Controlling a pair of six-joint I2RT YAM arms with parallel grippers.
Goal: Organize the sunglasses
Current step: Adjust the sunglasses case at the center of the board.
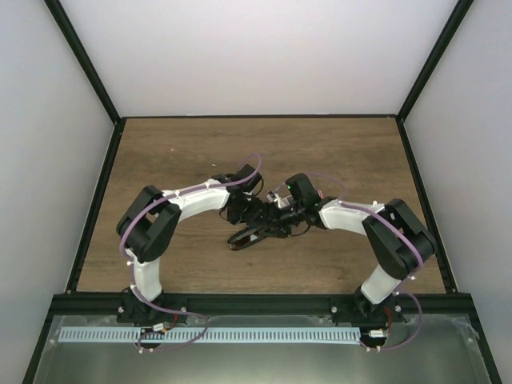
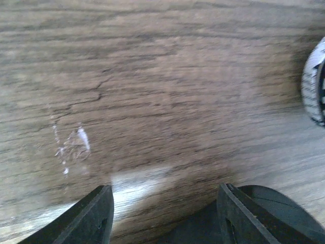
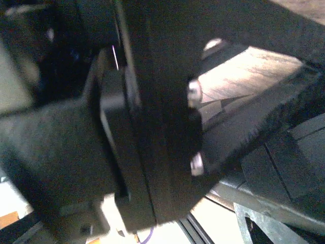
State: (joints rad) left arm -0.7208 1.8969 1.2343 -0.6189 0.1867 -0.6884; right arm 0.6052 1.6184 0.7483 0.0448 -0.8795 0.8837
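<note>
Brown wood-grain table (image 1: 160, 152) — sunglasses (image 1: 244, 237) at its middle.

We are looking down on a brown wood-grain tabletop (image 1: 200, 152) that is sitting between plain white wall panels (image 1: 256, 56). Slim black frame posts (image 1: 86, 60) are running up the corners. A black metal rail (image 1: 256, 304) is edging the near side above a white slotted plastic strip (image 1: 240, 334). Close up, light is glaring off the grain in a pale patch (image 2: 137, 178) near a small whitish scuff mark (image 2: 73, 145).

Sunglasses (image 1: 242, 238) partly hidden beneath arms
</note>
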